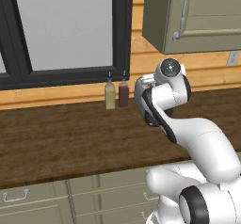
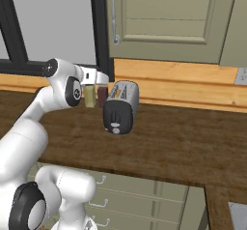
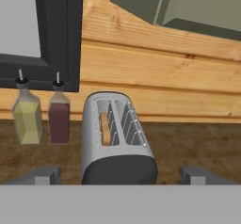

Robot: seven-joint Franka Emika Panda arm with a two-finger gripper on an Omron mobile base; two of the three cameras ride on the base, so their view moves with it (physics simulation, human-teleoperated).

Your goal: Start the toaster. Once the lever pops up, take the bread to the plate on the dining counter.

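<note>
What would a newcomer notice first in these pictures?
The silvery toaster stands on the dark wood worktop, with bread in its left slot. Two sauce bottles, yellow-green and dark red, stand beside it under the window. The gripper faces the toaster with its jaws spread wide.

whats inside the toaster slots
The toaster has a tan bread slice edge showing in its left slot; the right slot looks empty. The slice's lower part is hidden inside.

toaster: on worktop, right of bottles
bread: in toaster's left slot
bottles: side by side, below window
</note>
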